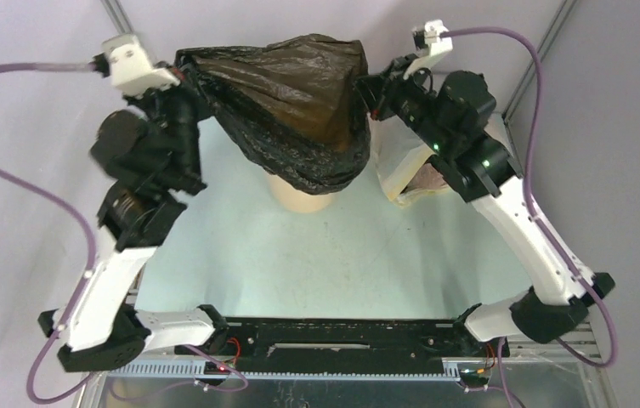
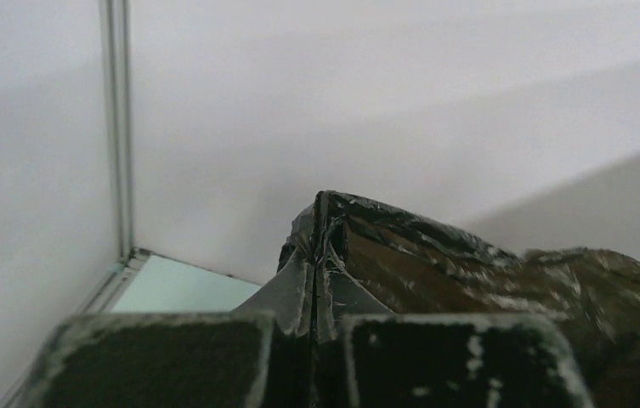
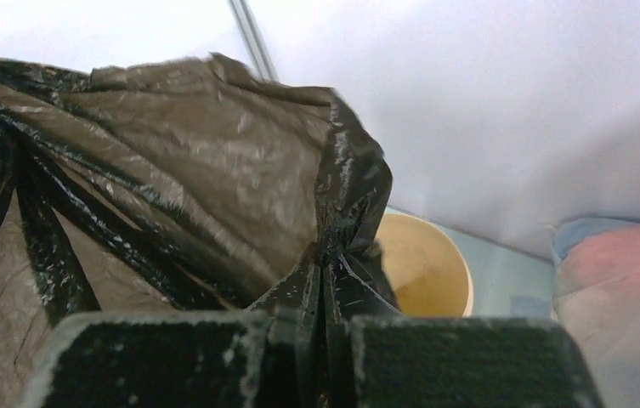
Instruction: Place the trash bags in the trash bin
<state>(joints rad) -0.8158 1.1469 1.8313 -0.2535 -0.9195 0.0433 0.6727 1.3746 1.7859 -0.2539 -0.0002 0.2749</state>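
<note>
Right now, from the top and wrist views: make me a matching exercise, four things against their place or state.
Things:
1. black bag
2. bin
3. whitish bag
4. left gripper

Place or state:
a. upright on the table, open end up
b. shut on a fold of the black bag
c. held up, spread above the bin
d. lying to the right of the bin

Pairs: 1-c, 2-a, 3-d, 4-b

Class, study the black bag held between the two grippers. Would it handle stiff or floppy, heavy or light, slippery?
Probably floppy: the black bag sags in crinkled folds between the left gripper and right gripper. Likely light: two small pinches carry it. Perhaps slippery, since its film looks glossy.
</note>
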